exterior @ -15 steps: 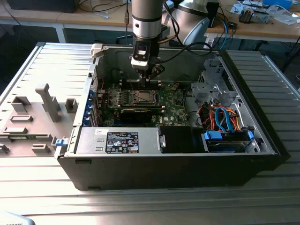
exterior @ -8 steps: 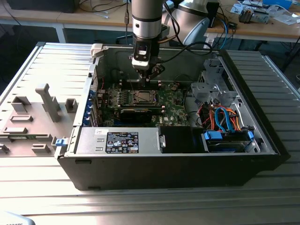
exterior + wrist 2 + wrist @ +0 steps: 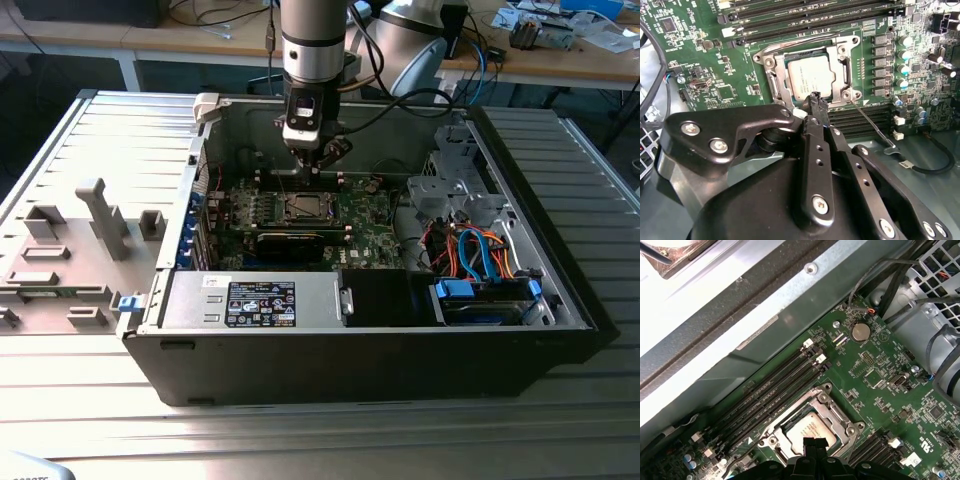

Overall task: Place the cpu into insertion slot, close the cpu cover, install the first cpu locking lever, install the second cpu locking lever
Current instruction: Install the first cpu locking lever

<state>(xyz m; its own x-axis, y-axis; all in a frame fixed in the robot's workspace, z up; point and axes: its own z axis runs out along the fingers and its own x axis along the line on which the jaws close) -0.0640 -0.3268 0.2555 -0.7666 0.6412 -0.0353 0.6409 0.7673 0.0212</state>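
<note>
Cpu sits in the insertion slot, with the cpu cover down over it. Gripper jaws are pinched together and empty at the cover's edge. You'd likely do best pressing squarely and keeping clear of the loose lever.

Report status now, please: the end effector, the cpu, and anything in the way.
End effector shut, tips at edge of cpu cover. Cpu seated, cover down over it. One lever sticks out from socket corner.
</note>
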